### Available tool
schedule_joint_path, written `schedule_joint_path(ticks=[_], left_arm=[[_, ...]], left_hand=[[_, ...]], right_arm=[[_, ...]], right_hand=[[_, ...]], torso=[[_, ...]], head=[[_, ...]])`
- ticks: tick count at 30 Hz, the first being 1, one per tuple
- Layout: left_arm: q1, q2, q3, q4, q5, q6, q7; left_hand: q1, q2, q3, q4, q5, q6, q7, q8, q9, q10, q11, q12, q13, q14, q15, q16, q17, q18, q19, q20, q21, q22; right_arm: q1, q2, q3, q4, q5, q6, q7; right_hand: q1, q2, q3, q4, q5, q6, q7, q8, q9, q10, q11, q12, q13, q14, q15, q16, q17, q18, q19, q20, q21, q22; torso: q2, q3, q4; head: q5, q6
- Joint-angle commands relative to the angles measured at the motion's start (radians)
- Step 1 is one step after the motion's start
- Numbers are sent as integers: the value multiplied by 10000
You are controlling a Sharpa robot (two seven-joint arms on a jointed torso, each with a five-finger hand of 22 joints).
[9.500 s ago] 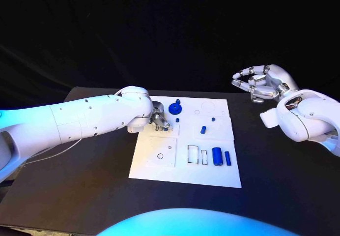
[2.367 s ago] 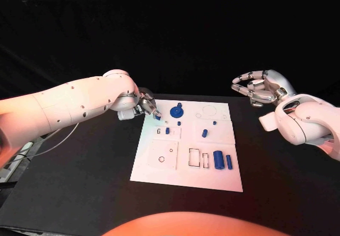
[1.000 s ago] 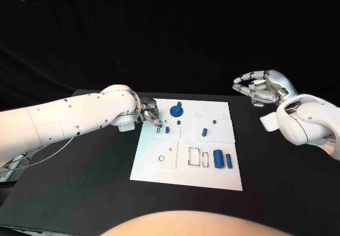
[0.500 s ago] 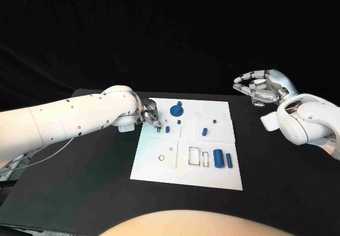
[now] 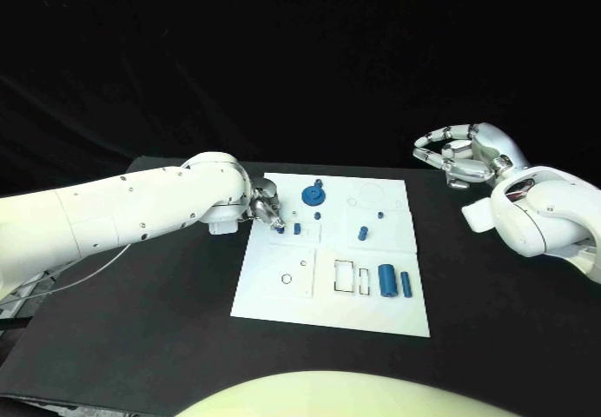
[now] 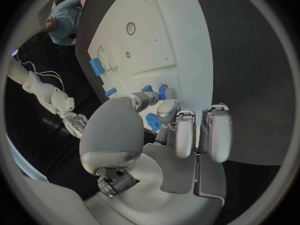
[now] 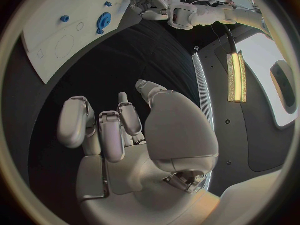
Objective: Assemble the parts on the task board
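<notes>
Task board (image 5: 328,300): mid-table, several blue parts (image 5: 387,281) lying on it. Our left hand (image 5: 266,208), at its far-left corner, pinches a small blue peg (image 5: 280,229); earlier it hovered higher. A tilted peg could jam or drop. Our right hand (image 5: 459,155) is raised, curled, holding nothing.

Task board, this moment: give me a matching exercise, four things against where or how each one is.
Things:
1. Left robot hand
2. Right robot hand
3. Gear
4. Two blue bars

Places or states:
A. Near right part of the board, side by side
B. Raised beyond the table's right far corner, fingers curled, holding nothing
C. Far part of the board, left of a drawn circle
D. At the board's far left edge, fingertips down by a small blue peg

Pairs: 1-D, 2-B, 3-C, 4-A
</notes>
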Motion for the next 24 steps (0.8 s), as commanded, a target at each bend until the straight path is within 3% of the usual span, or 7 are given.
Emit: schedule_joint_path(ticks=[1, 24], left_arm=[[-6, 39, -3, -17, -62, 282, -56], [-55, 107, -42, -50, -162, -12, -18]], left_hand=[[50, 46, 1873, -1921, 66, 117, -50, 34, 16, 88, 5, 28, -2, 1039, -91, 36, 2635, -68, 369, -93, 60, 1295], [44, 43, 1865, -1920, 132, 134, -57, 42, 19, 104, -2, 36, 12, 1039, -94, 36, 2635, -65, 362, -97, 53, 1281]], right_arm=[[-6, 10, 2, 9, -73, 99, 82], [-9, 12, 2, 8, -73, 94, 96]], right_hand=[[-28, 100, -1, 36, 35, -39, -4, 34, 17, 45, -25, 69, 16, 533, -73, 14, 750, 113, 71, -25, 24, 16], [-28, 100, -1, 36, 35, -39, -4, 34, 17, 45, -25, 69, 16, 533, -73, 14, 750, 113, 71, -25, 24, 16]], torso=[[4, -1, -1], [6, 6, -7]], head=[[0, -14], [-8, -43]])
